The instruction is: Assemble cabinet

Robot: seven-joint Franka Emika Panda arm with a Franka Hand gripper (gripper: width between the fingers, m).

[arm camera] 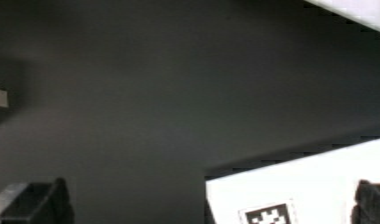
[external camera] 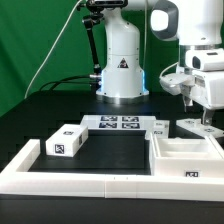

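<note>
The cabinet body (external camera: 186,150) is a white open box with a tag on its front, at the exterior view's right. A white block (external camera: 64,143) with tags lies at the left. A flat white panel (external camera: 197,127) lies behind the body. My gripper (external camera: 207,117) hangs just above that panel. In the wrist view the gripper (arm camera: 205,205) is open, with its dark fingertips (arm camera: 36,202) far apart. A white tagged piece (arm camera: 308,190) lies below, towards one finger. Nothing is held.
The marker board (external camera: 115,123) lies in front of the robot base (external camera: 122,70). A small white tagged piece (external camera: 158,127) sits beside it. A long low white border frame (external camera: 90,182) runs along the front and left of the black table.
</note>
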